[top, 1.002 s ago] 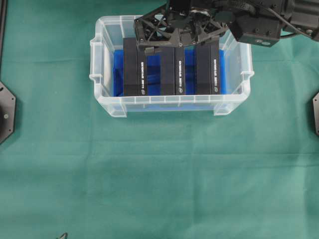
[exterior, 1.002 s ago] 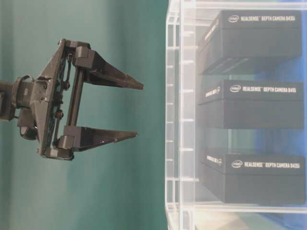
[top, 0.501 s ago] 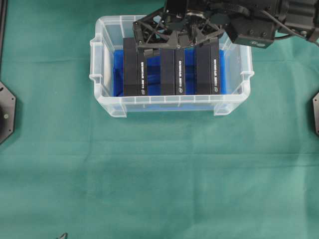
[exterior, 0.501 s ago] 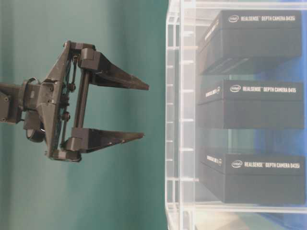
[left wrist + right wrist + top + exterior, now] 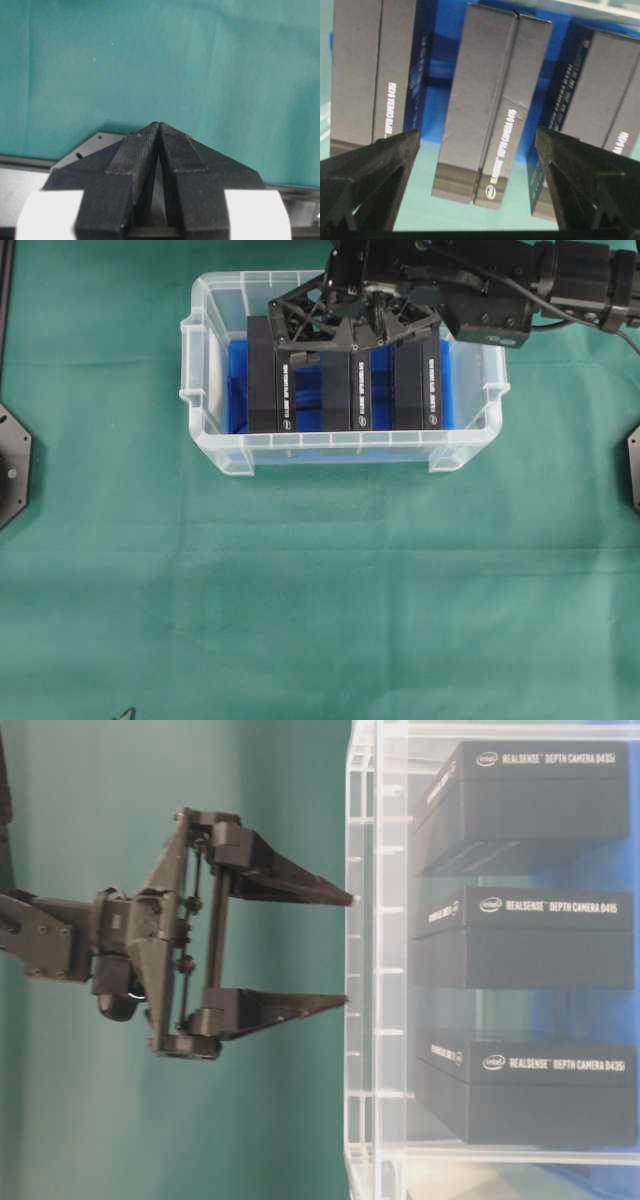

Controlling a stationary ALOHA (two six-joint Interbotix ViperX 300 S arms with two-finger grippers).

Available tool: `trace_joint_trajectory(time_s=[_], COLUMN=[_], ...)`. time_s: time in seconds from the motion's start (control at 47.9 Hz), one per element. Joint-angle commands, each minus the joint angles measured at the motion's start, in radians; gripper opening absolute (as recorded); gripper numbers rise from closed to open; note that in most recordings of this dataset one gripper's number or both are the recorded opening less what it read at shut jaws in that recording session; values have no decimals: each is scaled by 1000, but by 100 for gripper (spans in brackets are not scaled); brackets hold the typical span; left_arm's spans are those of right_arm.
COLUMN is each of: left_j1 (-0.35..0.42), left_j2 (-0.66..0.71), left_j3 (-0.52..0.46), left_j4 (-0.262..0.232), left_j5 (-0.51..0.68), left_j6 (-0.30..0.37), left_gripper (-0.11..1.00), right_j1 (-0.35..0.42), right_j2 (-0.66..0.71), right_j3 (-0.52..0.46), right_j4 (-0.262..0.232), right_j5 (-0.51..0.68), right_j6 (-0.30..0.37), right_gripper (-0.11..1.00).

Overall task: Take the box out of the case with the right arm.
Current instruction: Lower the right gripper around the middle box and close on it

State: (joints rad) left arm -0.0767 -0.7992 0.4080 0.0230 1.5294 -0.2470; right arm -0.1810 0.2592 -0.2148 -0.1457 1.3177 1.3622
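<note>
The case (image 5: 200, 370) sat on the green-covered bench (image 5: 320, 590), toward the far edge in the overhead view, and it held three black boxes standing on edge side by side on its blue lining (image 5: 236, 380): a left box (image 5: 262, 380), a middle box (image 5: 346, 390) and a right box (image 5: 416, 385), each with a gap to its neighbour showing blue. In the table-level view the same three boxes appeared behind the clear wall, each printed with white lettering. The right arm (image 5: 520, 290) reached in from the upper right of the overhead view, and its end effector (image 5: 350, 335) hung over the far part of the case, above the middle box, its lattice frame covering the far ends of all three boxes. Its fingers (image 5: 370, 175) stood wide apart and held nothing; in the right wrist view they framed the middle box, one on each side, with the neighbouring boxes just behind them. In the table-level view the fingertips lay at the rim of the case. The left end effector (image 5: 158, 130) showed only in its own wrist view, its two fingers pressed together over bare green cloth. Two black mounts, one at the left edge (image 5: 12, 465) and one at the right (image 5: 633, 470), lay well apart from the case.
</note>
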Motion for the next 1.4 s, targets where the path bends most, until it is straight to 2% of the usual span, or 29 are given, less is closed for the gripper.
trace_joint_trajectory(time_s=[0.0,0.439,0.626,0.793,1.378], left_j1=[-2,-2,-2,-2,-3], left_j2=[3,5,5,5,5], left_j3=[-17,-18,-17,-17,-17], left_j4=[3,5,5,5,3], left_j5=[-5,-5,-5,-5,-5], left_j6=[2,0,0,2,2], left_gripper=[0,0,0,0,0], right_j1=[-6,-11,-11,-11,-9], right_j2=[-12,32,37,37,43], right_j3=[3,86,121,153,163], right_j4=[2,5,18,40,80], right_j5=[-23,-109,-143,-190,-218], right_j6=[2,25,29,61,66], right_gripper=[93,93,93,93,92])
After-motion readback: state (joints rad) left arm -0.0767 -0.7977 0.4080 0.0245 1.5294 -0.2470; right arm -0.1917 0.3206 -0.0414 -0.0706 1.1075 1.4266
